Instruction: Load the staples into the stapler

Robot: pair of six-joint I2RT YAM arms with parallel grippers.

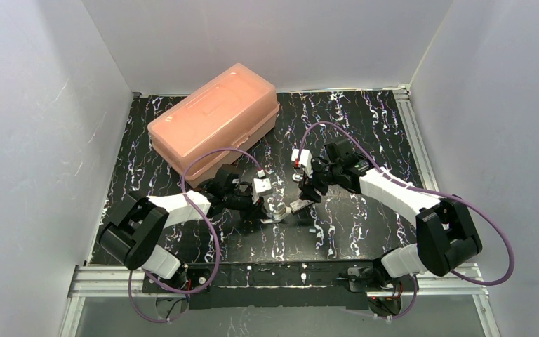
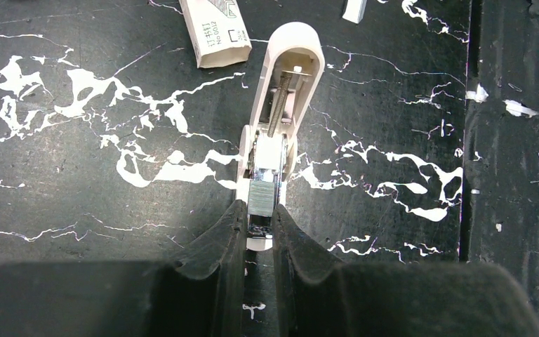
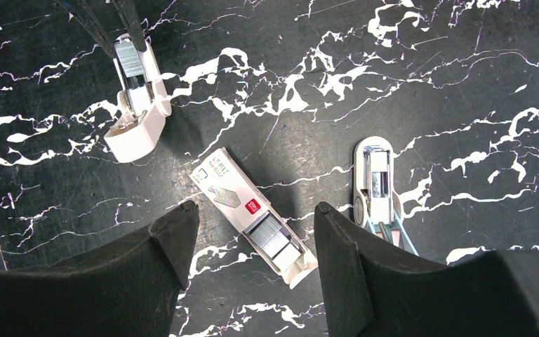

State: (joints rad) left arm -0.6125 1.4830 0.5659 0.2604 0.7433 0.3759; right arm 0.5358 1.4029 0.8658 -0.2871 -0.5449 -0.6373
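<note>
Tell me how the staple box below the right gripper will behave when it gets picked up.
The staple box looks like thin card, so probably light and easily crushed by a hard pinch. Its inner tray is slid partly out, so it may slide further or spill the staples if tilted. Flat-sided, it should not roll.

Mini stapler [image 2: 281, 98], pale tan and white, lying swung wide open, both halves laid out in one line. Far half turned hollow side up, spring bared inside. Near half showing the silvery metal channel, with a ribbed grey strip of staples [image 2: 261, 198] sitting in it, and pinched at its end by the left gripper [image 2: 260, 223]. Close to the far tip, not touching: small white staple box [image 3: 235, 200], flat on its side, one end open, more grey staples poking out.
</note>
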